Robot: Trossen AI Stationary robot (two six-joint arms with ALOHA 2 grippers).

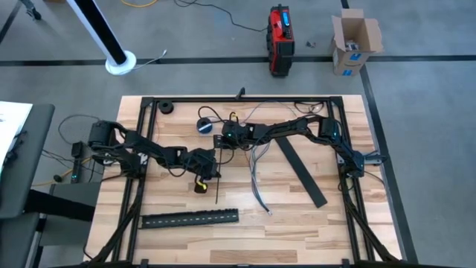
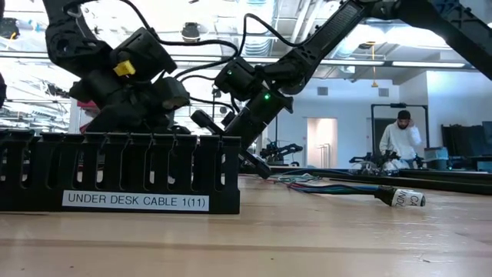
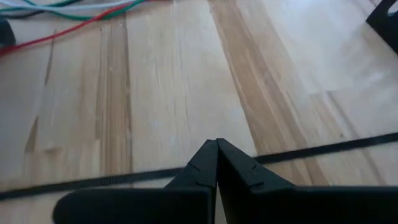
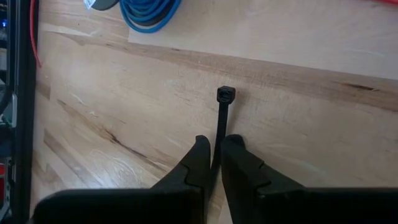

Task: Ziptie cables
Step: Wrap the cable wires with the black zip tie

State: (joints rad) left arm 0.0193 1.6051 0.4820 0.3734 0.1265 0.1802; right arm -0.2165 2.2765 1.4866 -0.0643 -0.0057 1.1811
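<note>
Both grippers are at the same zip tie, right (image 4: 214, 158) near its head, left (image 3: 216, 163) further along its strap; thread around cables (image 1: 256, 175) slowly.

Below the left gripper (image 3: 216, 163) the thin black strap (image 3: 323, 148) runs off both edges of the left wrist view, the zip tie (image 4: 221, 121) vanishes between the right gripper (image 4: 215, 163) fingers, and the blue coil (image 4: 149, 12) ahead of it is cut by the edge.
</note>
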